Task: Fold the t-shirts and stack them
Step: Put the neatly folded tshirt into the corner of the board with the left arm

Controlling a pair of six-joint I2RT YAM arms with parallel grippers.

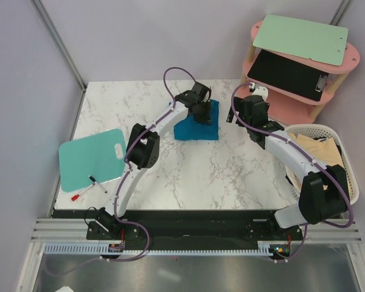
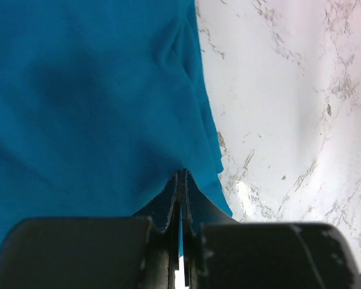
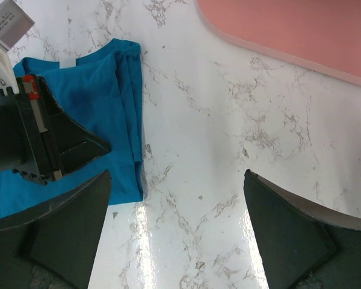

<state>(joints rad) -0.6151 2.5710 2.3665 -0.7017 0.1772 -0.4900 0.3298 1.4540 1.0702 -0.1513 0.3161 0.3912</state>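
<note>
The teal shirt (image 1: 198, 129) lies at the far middle of the white, grey-veined marble tabletop (image 1: 231, 170), folded into a rough square. Its knit is soft and matte. In the right wrist view its stacked edges run down one side and a small white neck label (image 3: 67, 63) shows. The left fingers (image 2: 180, 198) are shut and empty at the flat surface of that shirt, with a teal sliver showing between the black pads. The right fingers (image 3: 72, 229), broad black wedges, stand wide apart over bare marble just beside the shirt's edge, holding nothing.

Cream shirts (image 1: 316, 149) lie crumpled in a white plastic mesh basket (image 1: 319, 128) at the right edge. At the left, a flat mint-green board (image 1: 88, 159) with rounded corners overhangs the tabletop's side. Two slim pens (image 1: 98, 183) lie at its near edge. Beyond the far right corner stands a pink shelf (image 1: 292, 109) with rounded tiers, the upper one carrying a pale green clipboard (image 1: 301, 39), the lower a black one (image 1: 286, 74).
</note>
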